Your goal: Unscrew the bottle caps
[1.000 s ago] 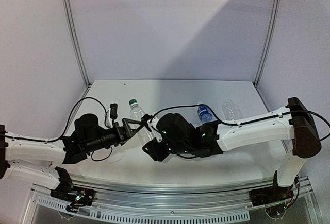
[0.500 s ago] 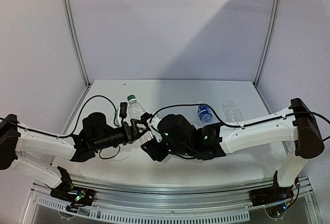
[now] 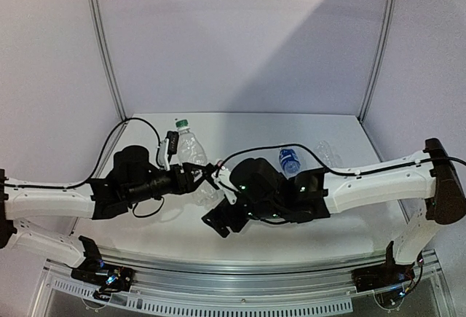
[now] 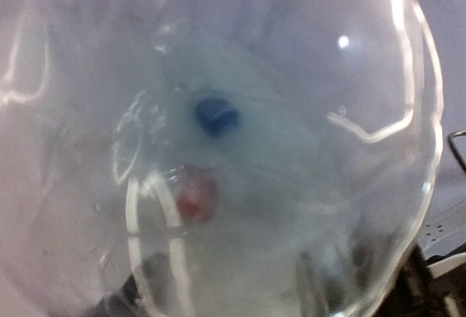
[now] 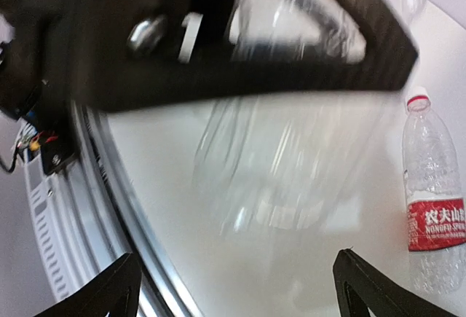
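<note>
At the left wrist, a clear bottle [image 4: 240, 186] (blurred) blocks the view.

From above we see soft, even light on the pale worktop [image 3: 247, 129], with faint shadows toward its near edge. A diagonal line splits the back wall [image 3: 240, 40] into lighter and darker parts. At the left wrist a clear bottle [image 4: 233, 142] fills the frame, milky, unfocused and streaked with glare. At the right wrist an unlabelled bottle [image 5: 291, 164] is smeared by motion, while the red-labelled bottle [image 5: 435, 222] is sharp.
</note>
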### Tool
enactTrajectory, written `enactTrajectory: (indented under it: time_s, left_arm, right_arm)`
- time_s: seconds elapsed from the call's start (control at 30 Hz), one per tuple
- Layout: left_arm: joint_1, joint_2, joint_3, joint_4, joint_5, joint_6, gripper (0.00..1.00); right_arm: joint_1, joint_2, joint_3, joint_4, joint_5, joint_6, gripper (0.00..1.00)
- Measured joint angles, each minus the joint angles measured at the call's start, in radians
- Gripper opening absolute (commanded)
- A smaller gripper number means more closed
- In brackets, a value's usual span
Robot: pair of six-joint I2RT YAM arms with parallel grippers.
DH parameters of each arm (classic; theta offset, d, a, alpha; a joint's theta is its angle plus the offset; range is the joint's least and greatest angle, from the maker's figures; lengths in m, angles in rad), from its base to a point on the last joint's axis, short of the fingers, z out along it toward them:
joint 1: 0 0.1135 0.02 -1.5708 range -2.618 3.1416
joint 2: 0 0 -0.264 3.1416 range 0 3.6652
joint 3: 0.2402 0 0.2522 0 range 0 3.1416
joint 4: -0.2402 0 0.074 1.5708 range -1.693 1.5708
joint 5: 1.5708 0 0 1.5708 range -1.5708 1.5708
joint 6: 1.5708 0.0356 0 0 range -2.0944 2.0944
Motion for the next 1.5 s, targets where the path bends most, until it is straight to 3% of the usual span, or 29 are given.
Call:
enactTrajectory:
  time_s: [0.23, 0.3, 0.43, 0.67, 0.87, 1.0, 1.17, 1.27, 1.5]
  left_arm:
    - [-0.032, 0.002, 0.115, -0.265, -0.263, 0.305, 0.45]
    - [-0.05, 0.032, 0.128, -0.333, -0.374, 0.387, 0.43]
    - [-0.111, 0.071, 0.13, -0.403, -0.522, 0.505, 0.41]
    - [-0.263, 0.223, 0.186, -0.451, -0.739, 0.683, 0.24]
    - [-0.36, 0.43, 0.257, -0.463, -0.95, 0.783, 0.15]
    - [-0.389, 0.506, 0.271, -0.479, -1.029, 0.809, 0.15]
    - [-0.414, 0.478, 0.253, -0.427, -1.081, 0.864, 0.14]
    - [-0.46, 0.423, 0.201, -0.331, -1.085, 0.939, 0.01]
    - [-0.518, 0.396, 0.161, -0.165, -1.116, 1.056, 0.01]
  right_arm:
    - [-0.037, -0.233, 0.032, -0.222, -0.081, -0.004, 0.87]
    - [-0.109, -0.289, 0.077, -0.282, -0.104, 0.033, 0.85]
    - [-0.169, -0.317, 0.169, -0.399, -0.079, 0.07, 0.83]
    - [-0.162, -0.313, 0.179, -0.498, -0.029, 0.056, 0.82]
    - [-0.206, -0.29, 0.214, -0.542, -0.141, 0.113, 0.75]
    - [-0.269, -0.256, 0.184, -0.519, -0.305, 0.192, 0.74]
    - [-0.364, -0.22, 0.157, -0.52, -0.465, 0.251, 0.73]
    - [-0.385, -0.201, 0.157, -0.52, -0.54, 0.27, 0.72]
    - [-0.384, -0.162, 0.154, -0.488, -0.674, 0.322, 0.69]
